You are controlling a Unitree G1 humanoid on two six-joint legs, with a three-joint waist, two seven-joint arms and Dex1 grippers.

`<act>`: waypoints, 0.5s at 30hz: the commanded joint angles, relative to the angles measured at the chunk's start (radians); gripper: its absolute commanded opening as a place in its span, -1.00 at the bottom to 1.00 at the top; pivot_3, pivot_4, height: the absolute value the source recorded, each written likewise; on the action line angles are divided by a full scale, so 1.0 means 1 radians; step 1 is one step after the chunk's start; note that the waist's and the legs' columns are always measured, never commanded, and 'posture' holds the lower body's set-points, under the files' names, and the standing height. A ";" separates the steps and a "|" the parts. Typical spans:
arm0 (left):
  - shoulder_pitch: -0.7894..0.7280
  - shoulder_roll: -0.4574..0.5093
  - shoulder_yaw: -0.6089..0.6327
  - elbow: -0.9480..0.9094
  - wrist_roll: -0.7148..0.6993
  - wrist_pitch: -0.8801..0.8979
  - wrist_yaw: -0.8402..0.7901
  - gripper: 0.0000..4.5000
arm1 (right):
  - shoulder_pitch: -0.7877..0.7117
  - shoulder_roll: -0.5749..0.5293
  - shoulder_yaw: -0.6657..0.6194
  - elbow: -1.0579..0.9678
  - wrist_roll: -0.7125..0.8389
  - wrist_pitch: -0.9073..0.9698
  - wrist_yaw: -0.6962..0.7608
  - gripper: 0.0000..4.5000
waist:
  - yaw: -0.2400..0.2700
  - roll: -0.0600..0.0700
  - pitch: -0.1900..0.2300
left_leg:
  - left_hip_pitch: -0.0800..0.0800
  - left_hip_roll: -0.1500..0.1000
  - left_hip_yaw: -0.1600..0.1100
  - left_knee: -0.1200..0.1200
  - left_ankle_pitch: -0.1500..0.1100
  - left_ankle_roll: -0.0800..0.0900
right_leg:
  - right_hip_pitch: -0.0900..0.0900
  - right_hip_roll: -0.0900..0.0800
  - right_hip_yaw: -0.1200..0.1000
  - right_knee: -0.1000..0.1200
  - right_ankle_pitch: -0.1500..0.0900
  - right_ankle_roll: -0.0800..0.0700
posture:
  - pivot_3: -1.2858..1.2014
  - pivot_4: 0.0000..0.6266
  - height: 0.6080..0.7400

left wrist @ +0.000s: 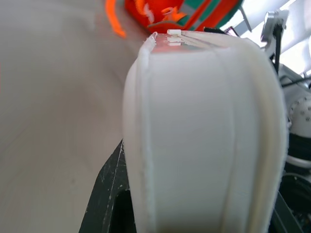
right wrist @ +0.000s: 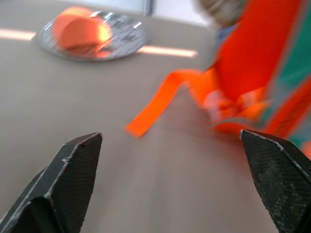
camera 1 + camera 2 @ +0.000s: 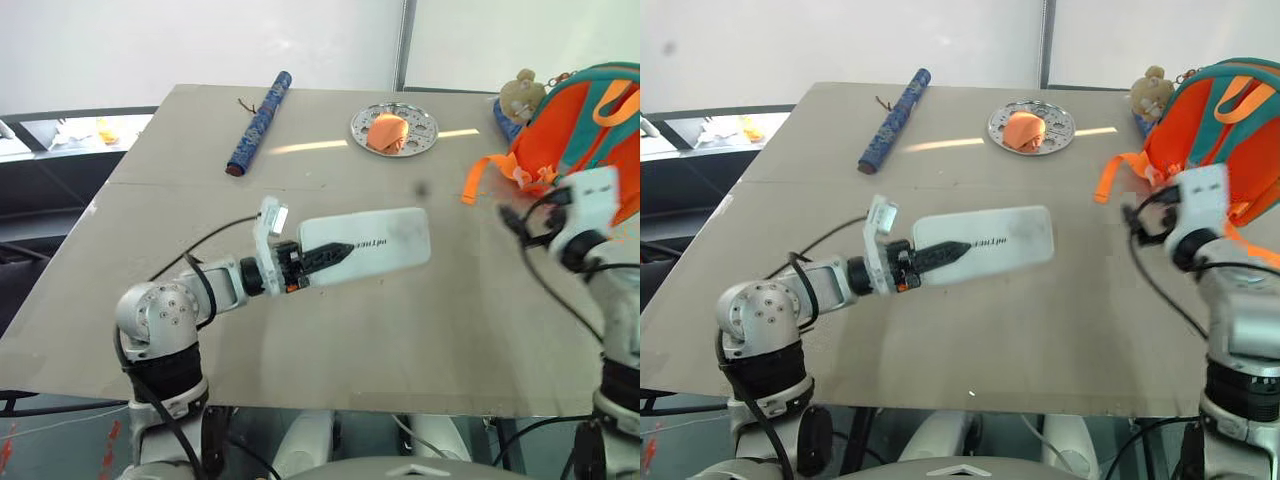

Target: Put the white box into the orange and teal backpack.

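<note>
With the left gripper (image 3: 335, 252) pinching one end of the white box (image 3: 375, 243) at frame centre, lifted off the table, it should travel level toward the orange and teal backpack (image 3: 580, 125) at upper right, where the right gripper (image 2: 172, 182), fingers spread wide, can hold the mouth open.

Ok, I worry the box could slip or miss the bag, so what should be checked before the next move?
1. Left gripper clamped on white box: ok.
2. Box lifted off the table: ok.
3. Right gripper open, empty: ok.
4. Backpack mouth held open: not ok.
5. Orange strap clear of the path: not ok, it trails between box and bag.
</note>
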 commanded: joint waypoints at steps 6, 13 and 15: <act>-0.094 0.040 -0.050 -0.078 -0.074 -0.128 -0.041 -0.53 | -0.255 -0.092 -0.101 0.255 0.031 0.041 -0.104 1.00 | -0.004 0.000 0.001 | 0.000 0.000 0.002 -0.001 0.000 0.000 | 0.000 0.000 0.000 -0.001 0.000 0.000 | 0.03 -0.52 0.89; -0.088 0.079 -0.039 -0.072 -0.124 -0.149 -0.025 -0.53 | -0.492 -0.153 -0.011 0.775 0.009 -0.238 -0.029 1.00 | -0.010 0.001 0.003 | 0.000 0.000 0.007 -0.001 0.000 0.001 | -0.001 0.000 0.002 -0.002 0.000 0.000 | 0.03 -0.52 0.89; -0.080 0.090 -0.035 -0.077 -0.132 -0.158 -0.019 -0.53 | -0.538 -0.167 0.035 0.897 -0.013 -0.342 0.016 0.89 | -0.011 0.001 0.003 | 0.000 0.001 0.008 -0.002 0.000 0.001 | -0.001 0.000 0.001 -0.002 0.000 0.000 | 0.03 -0.52 0.89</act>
